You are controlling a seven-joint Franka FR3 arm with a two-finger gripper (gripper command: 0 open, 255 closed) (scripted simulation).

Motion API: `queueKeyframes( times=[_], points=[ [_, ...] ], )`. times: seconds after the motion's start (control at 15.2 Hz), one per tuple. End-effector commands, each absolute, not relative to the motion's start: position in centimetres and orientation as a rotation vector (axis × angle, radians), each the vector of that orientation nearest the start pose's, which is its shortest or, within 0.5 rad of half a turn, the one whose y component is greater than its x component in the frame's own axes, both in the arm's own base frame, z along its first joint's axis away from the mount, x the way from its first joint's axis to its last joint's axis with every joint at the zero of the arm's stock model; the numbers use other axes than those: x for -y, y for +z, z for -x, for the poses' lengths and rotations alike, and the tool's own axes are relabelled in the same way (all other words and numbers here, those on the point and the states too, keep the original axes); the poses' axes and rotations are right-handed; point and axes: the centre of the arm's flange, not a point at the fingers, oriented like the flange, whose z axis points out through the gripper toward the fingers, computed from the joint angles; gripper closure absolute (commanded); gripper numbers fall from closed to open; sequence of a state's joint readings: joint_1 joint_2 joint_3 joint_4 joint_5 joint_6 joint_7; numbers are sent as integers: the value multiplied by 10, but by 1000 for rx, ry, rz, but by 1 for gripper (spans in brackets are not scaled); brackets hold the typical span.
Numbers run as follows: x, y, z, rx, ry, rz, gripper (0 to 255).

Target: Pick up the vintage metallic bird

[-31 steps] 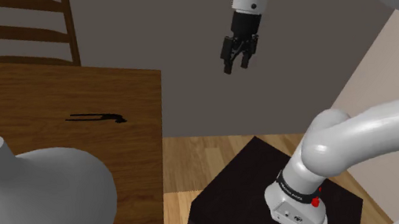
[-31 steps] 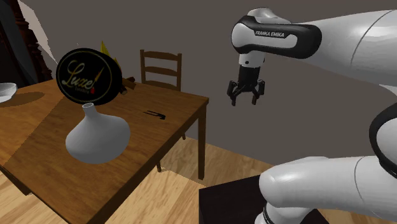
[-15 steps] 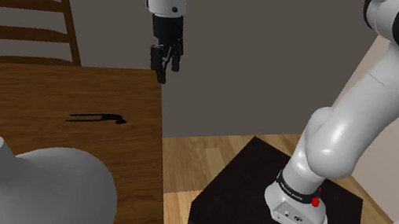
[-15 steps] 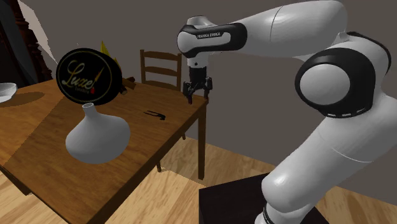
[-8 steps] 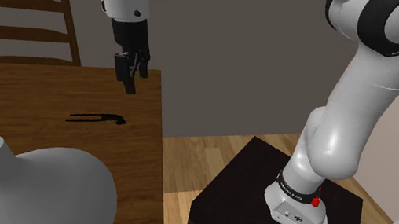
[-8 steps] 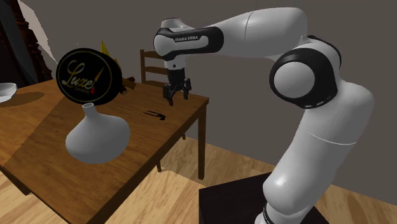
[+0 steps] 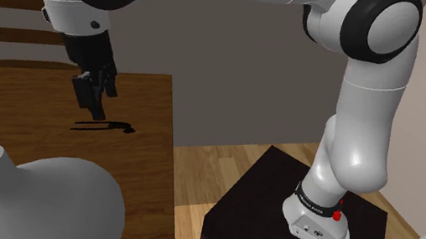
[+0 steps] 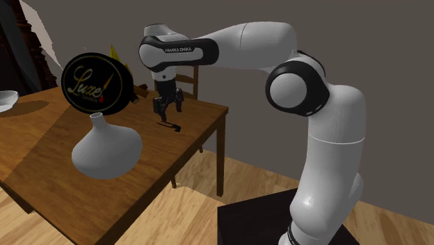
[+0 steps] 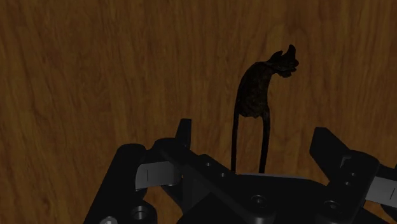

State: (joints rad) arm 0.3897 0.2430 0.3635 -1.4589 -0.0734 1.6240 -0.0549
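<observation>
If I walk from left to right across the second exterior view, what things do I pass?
white bowl → grey vase → dark bird → black stand

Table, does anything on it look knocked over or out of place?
The bird seems to lie flat on its side on the table, thin legs stretched out, rather than standing. The open gripper hovers just above it. The vase stands upright, and nothing looks spilled.
</observation>
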Motion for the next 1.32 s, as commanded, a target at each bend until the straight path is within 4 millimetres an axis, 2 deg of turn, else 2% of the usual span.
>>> queueKeyframes(
  times=[0.0, 0.4, 0.53, 0.59, 1.19, 1.25],
  points=[
    [-414, 541, -475, 1273, 97, 2882, 0],
    [-414, 510, -475, 1273, 97, 2882, 0],
    [-414, 506, -475, 1273, 97, 2882, 0],
    [-415, 507, -475, 1273, 97, 2882, 255],
    [-414, 506, -475, 1273, 97, 2882, 255],
    [-414, 512, -475, 1273, 97, 2882, 255]
  ],
)
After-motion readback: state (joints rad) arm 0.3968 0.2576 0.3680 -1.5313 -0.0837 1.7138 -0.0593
